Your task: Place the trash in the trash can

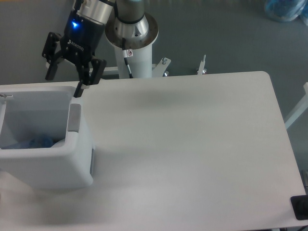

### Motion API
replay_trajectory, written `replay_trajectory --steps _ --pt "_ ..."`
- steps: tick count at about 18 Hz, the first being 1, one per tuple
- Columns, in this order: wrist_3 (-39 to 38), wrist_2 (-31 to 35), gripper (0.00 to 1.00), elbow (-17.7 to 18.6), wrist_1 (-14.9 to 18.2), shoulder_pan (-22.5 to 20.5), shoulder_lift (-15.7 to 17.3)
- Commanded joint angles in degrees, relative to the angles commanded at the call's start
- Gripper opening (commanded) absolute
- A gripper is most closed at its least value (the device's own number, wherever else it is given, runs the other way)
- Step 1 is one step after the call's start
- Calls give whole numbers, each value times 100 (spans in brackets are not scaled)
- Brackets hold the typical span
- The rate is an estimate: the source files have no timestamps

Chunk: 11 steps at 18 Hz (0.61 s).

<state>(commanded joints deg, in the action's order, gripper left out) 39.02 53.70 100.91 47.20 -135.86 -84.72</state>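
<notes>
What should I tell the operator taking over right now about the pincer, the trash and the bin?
Pincer: open and empty, hanging above the back rim of the trash can, its fingers spread.
Trash can: white bin at the table's left edge, grey handle panel facing right.
Trash: something bluish and clear lies at the bottom of the bin; too blurred to tell whether it is the bottle, the packet or both.
Done: no trash shows on the tabletop, so the drop seems finished.
Left: check the bin's contents for both items, then pull the arm back.
</notes>
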Motion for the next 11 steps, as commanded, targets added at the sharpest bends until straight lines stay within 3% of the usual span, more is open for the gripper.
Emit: replay_trajectory --steps 2,5,9,11 --pt "105 0 100 -351 -70 -282 -280" --pt "911 79 100 -739 -176 -695 -694" --pt "2063 666 100 -810 -167 -916 -836" --pt "2179 991 100 -767 -132 -925 -766"
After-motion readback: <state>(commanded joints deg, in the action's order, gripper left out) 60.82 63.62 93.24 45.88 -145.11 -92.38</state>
